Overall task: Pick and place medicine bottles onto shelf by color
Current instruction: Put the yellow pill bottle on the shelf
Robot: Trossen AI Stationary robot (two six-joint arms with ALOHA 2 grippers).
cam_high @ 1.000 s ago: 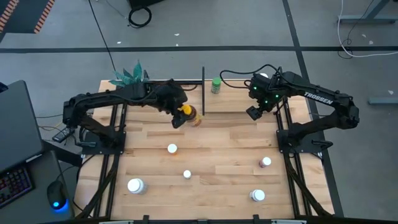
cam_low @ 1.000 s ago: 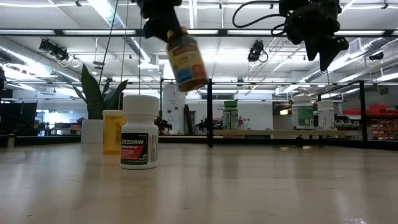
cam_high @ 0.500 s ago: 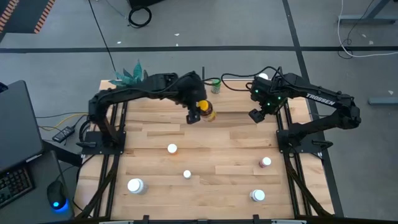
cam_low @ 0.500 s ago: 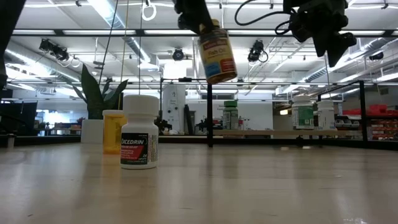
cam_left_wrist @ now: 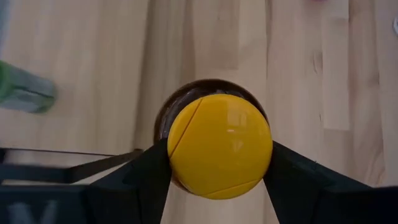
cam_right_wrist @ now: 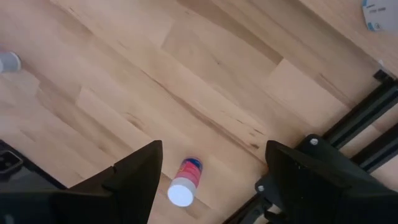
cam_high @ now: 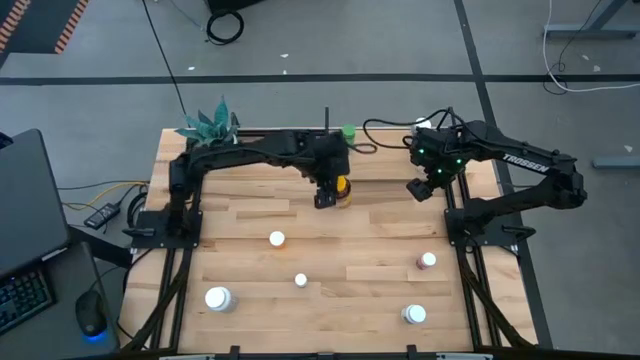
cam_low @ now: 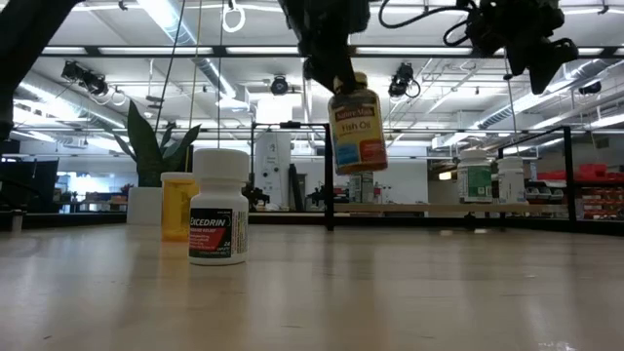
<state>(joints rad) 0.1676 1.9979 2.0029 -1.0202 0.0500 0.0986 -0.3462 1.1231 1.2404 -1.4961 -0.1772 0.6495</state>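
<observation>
My left gripper [cam_left_wrist: 217, 165] clamps the yellow cap [cam_left_wrist: 219, 145] of an amber bottle [cam_low: 356, 122] hanging above the table [cam_high: 380, 230], while my right gripper [cam_right_wrist: 211, 171] hovers open nearby.

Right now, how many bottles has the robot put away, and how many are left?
Done: one green-capped and two white-capped bottles already stand on the light-wood shelf. In hand: the left hand holds the amber yellow-capped bottle in the air near the shelf. Left: five white-capped bottles, like this one, wait on the table. The right hand hovers open.
</observation>
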